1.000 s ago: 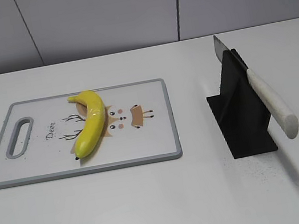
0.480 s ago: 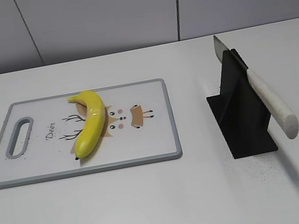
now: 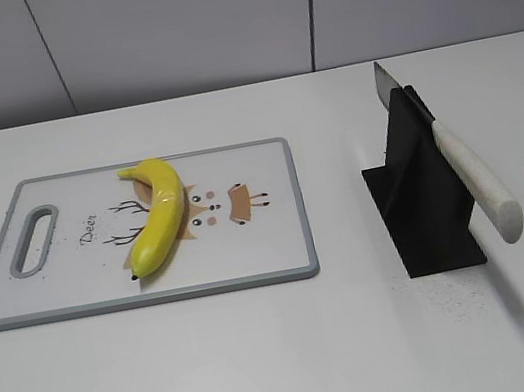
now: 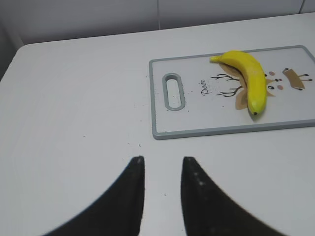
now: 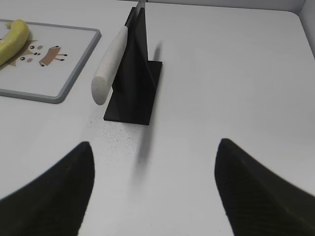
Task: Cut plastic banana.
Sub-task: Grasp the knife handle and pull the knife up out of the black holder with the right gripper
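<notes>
Currently the right gripper (image 5: 152, 189) is hanging spread wide; the left gripper (image 4: 161, 189) is sitting partly open, empty. Grabbing the knife (image 3: 478, 183) off-centre risks toppling its stand (image 3: 425, 208).

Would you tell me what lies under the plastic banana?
The plastic banana lies on the cutting board, over its printed deer picture. The print's middle part is covered.

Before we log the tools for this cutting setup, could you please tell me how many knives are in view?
1. The knife rests slanted in the black stand, to the right of the cutting board, with its white handle pointing toward the camera. None other shows.
</notes>
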